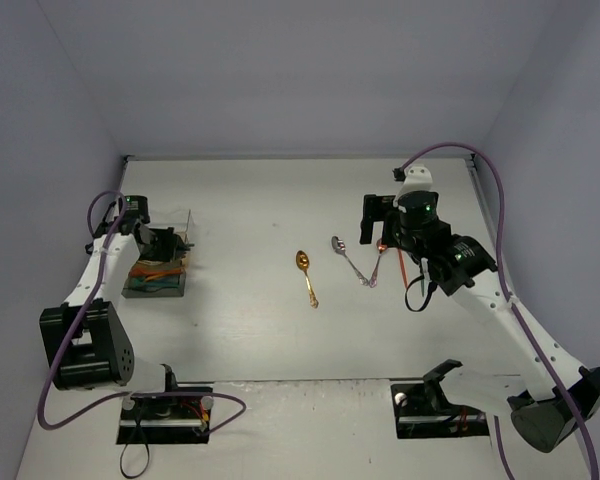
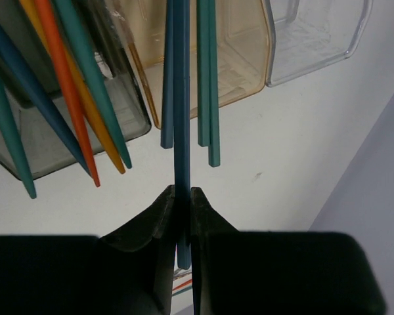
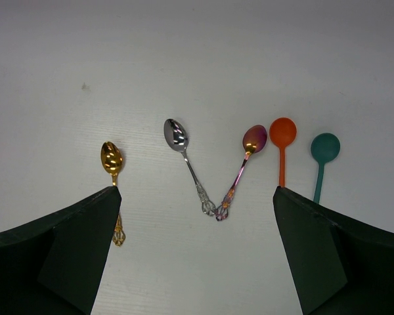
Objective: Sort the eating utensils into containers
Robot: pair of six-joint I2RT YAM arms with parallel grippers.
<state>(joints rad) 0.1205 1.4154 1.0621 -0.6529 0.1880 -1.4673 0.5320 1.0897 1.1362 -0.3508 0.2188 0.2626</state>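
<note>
Left gripper (image 2: 182,194): pinching blue chopstick (image 2: 181,85) at container (image 1: 180,286). Right gripper (image 3: 197,195): spread wide, above silver spoon (image 3: 176,134), well right of container.

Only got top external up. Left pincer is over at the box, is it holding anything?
Observer: Yes, the left pincer is shut on a blue chopstick.
Operator: Aimed at which compartment?
Observer: Its far end runs toward the amber compartment, alongside two teal chopsticks there.
Operator: Right side, I count three spoons loose.
Observer: Five. Next to the gold spoon, silver spoon and purple spoon lie an orange spoon and a teal spoon, mostly hidden under the right arm in your view.
</note>
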